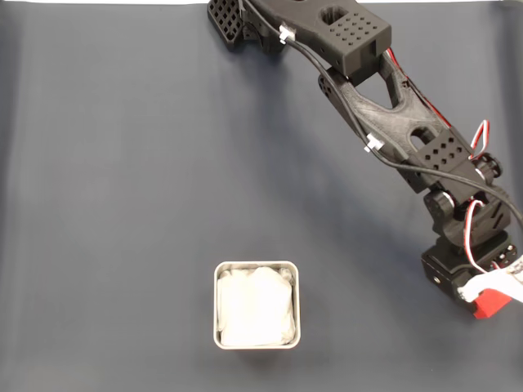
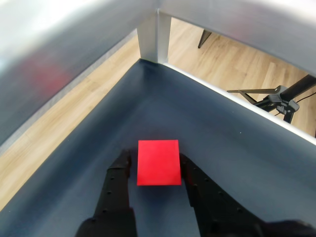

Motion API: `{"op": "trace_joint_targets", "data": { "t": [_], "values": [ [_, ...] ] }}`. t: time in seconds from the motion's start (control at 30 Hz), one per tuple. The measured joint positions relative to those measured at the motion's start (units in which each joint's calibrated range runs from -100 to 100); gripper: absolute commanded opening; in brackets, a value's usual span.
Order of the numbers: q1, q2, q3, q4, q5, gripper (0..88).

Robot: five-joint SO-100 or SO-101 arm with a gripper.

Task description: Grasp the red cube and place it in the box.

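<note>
The red cube (image 2: pixel 158 162) sits between my gripper's (image 2: pixel 155 159) two black fingers (image 2: pixel 118 173), which stand open at its left and right sides. In the fixed view the gripper (image 1: pixel 488 296) hangs at the far right, near the mat's edge, with the red cube (image 1: pixel 493 305) poking out beneath it. I cannot tell whether the cube rests on the mat or is slightly lifted. The box (image 1: pixel 217 307), a square silver tin lined with crumpled white paper, stands at the bottom centre, well to the left of the gripper.
A dark blue-grey mat (image 1: pixel 122 180) covers the table. The arm (image 1: pixel 384 122) reaches in from the top centre toward the right. In the wrist view a metal frame rail (image 2: pixel 153 34) and a wooden floor (image 2: pixel 64 113) lie beyond the mat's corner.
</note>
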Motion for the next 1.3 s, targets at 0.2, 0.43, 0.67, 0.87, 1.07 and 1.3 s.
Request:
{"op": "trace_joint_targets", "data": {
  "t": [0.2, 0.43, 0.67, 0.87, 1.07, 1.3],
  "values": [
    [0.00, -0.09, 1.72, 0.16, -0.05, 10.4],
    [0.00, -1.30, 4.07, 0.16, 0.49, 8.0],
    [0.00, -3.21, 6.15, 0.16, 0.49, 7.9],
    [0.00, -8.34, 10.58, 0.72, 0.59, 7.9],
    [0.07, -16.93, 17.72, 1.11, 1.03, 8.0],
    [1.19, -25.62, 23.60, 1.11, 1.27, 8.4]
  ]
}}
